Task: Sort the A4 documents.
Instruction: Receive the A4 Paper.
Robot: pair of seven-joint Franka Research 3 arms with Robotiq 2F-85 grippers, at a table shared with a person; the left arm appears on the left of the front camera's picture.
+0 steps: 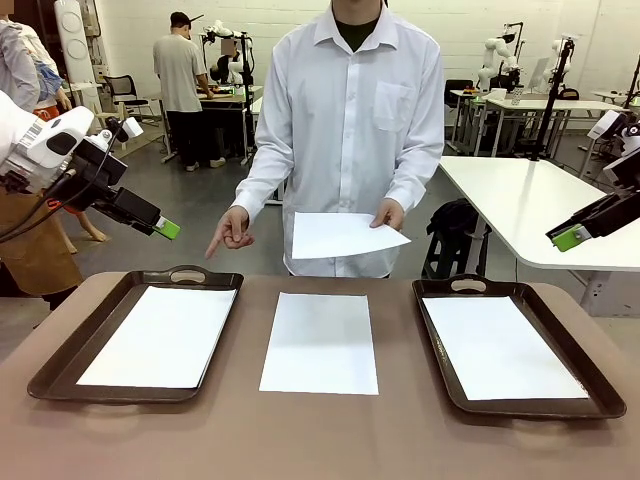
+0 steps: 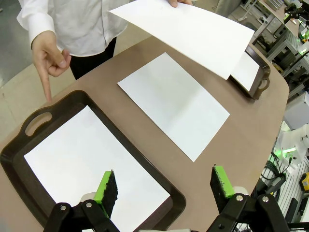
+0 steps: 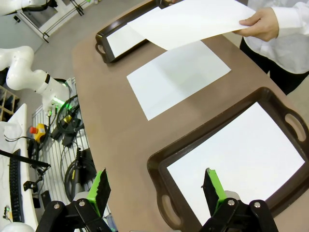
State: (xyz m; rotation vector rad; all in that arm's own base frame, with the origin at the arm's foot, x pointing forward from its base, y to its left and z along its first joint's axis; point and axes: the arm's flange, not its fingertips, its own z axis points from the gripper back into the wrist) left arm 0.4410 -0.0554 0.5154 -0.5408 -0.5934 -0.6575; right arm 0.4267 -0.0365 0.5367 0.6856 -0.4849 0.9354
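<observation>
While a person at the tabletop's [image 1: 320, 440] far edge holds an offered sheet [image 1: 340, 235] in one hand [image 1: 388, 213] and points the other hand [image 1: 232, 232] down at the left tray [image 1: 60, 360], my left gripper [image 1: 166, 229] and right gripper [image 1: 570, 238] hover raised at the left and right sides, spread wide and empty, front view. One tray sheet [image 1: 160, 335] lies in the left tray, a second tray sheet [image 1: 500, 345] in the right tray [image 1: 600, 390], and a middle sheet [image 1: 320, 342] lies bare on the tabletop between them.

Left wrist view: my green pads [image 2: 107, 186] stand far apart with nothing between them, and the pointing finger hangs just beyond the left tray's handle.

Right wrist view: the pads are spread above the right tray, gripping nothing.

The pointing probably names the left tray as the destination. I should pinch the offered sheet at its free edge, keep it level, and lay it square inside the rim.
</observation>
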